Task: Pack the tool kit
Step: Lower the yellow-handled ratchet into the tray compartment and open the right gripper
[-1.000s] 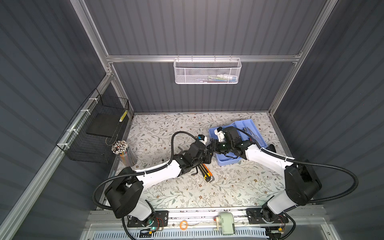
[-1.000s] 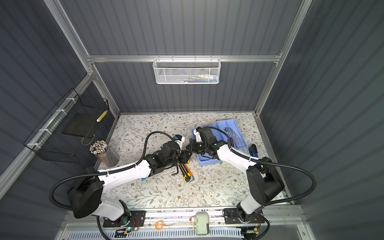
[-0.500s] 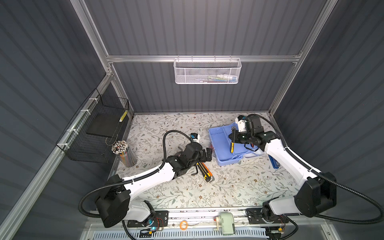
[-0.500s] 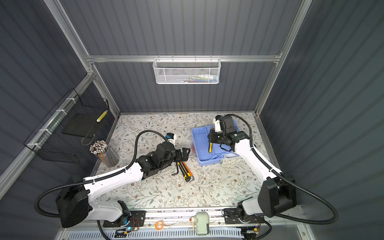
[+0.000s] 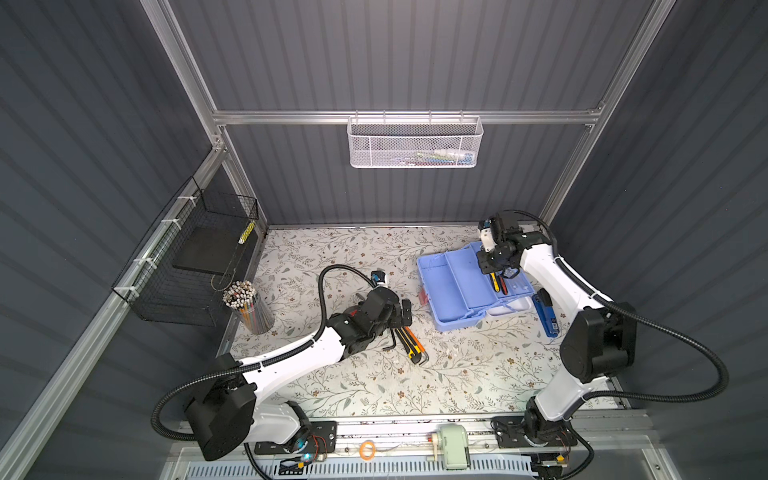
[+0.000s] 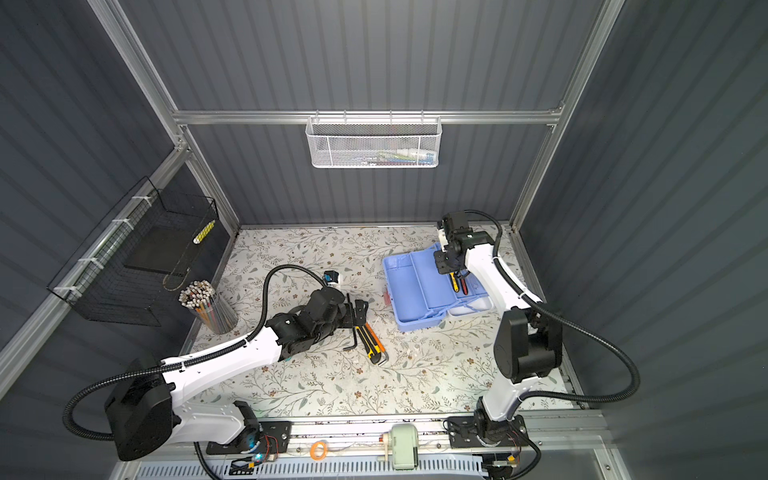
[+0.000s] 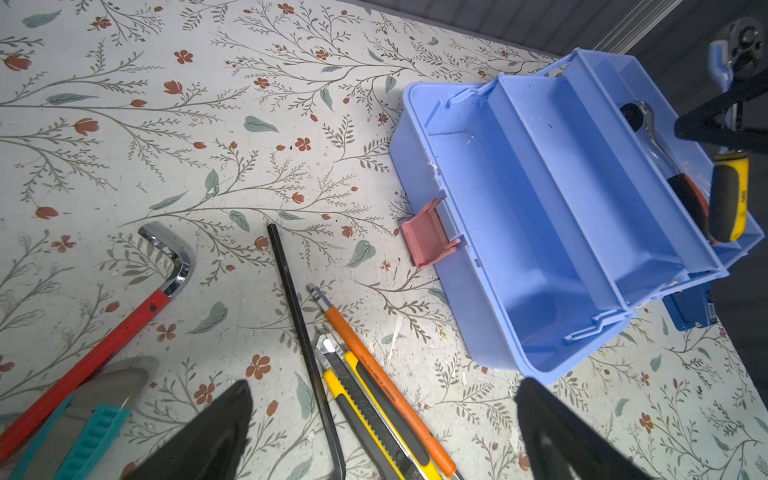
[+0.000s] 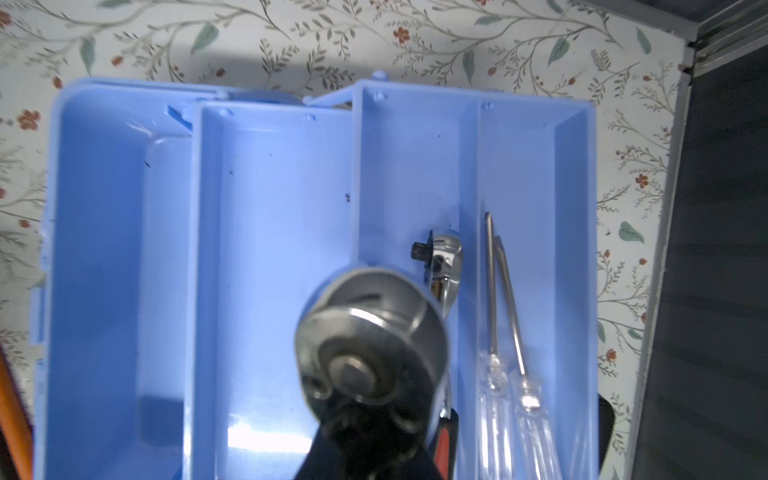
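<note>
There's the right hand, up over the light blue plastic tool kit box, which sits open toward the back right of the floral-patterned worktop, trays fanned out and pink latch facing the loose tools. It's pinching a yellow-and-black-handled ratchet near the neck, steel head up by the wrist camera, handle hanging down at the far tray. I can't tell whether it touches the plastic. Already lying in that tray is a red-and-black-handled ratchet, and in the slot beside it are two clear-handled screwdrivers. The middle tray and the deep base compartment look bare. Over to the left hand: fingers spread wide, gripping nothing, low over the pile on the worktop. That pile is a long black hex key, a slim orange cutter and a yellow-and-black utility knife lying close together, with a chrome L-shaped hex key in a red sleeve a little apart. A dark blue flat tool, likely another knife, lies on the worktop just beside the kit. My read is well short of halfway: one ratchet about to go in, at least five tools left out, and the box to be folded shut and latched.
</note>
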